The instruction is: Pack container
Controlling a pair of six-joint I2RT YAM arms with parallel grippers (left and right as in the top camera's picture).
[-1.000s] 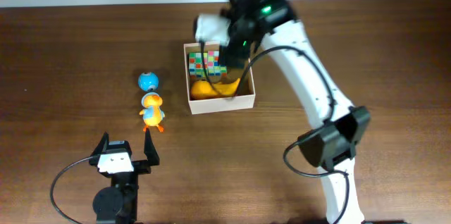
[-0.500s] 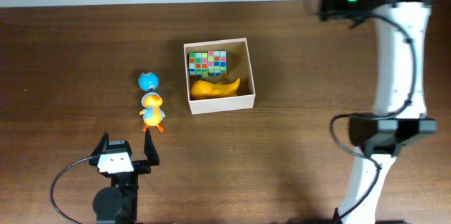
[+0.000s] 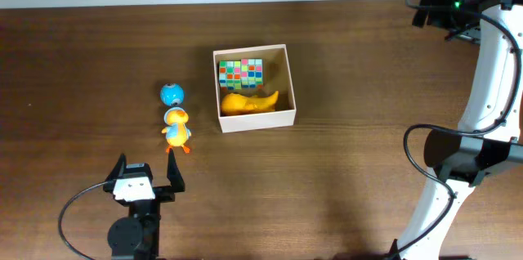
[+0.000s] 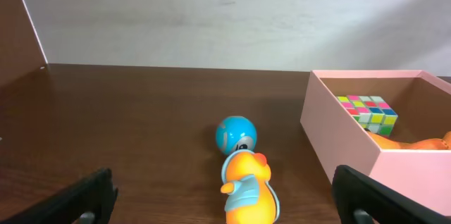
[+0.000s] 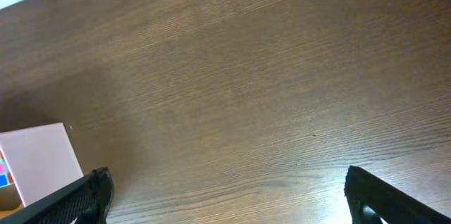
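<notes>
Container: square open-top box with thin white walls, a little above the middle of the overhead frame, standing on the dark wood table. Its tan floor shows bare along its right part.
Inside the container: a multicoloured cube in the upper left part, close to the left wall. An orange-yellow curved toy lies below it along the lower wall. I cannot tell whether the two touch.
My right gripper: released, fingers spread wide, with only bare table showing between them. In the overhead frame it is in the upper right corner.
Container relative to right gripper: well apart, with the box far to the left and lower in the overhead frame. In my right wrist view only one pale corner of it shows, at the lower left edge, just above the finger on that side.
My left gripper: released, fingers wide apart, holding nothing. It sits in the lower left of the overhead frame and points up the frame.
Container relative to left gripper: up and to the right in the overhead frame. In my left wrist view its pale wall fills the right side, with the cube visible over the rim.
Loose toys: a blue ball with an orange duck toy right below it. Both are outside the box, just left of it. In the left wrist view the duck shows at bottom centre, between my fingers in the frame but not gripped.
</notes>
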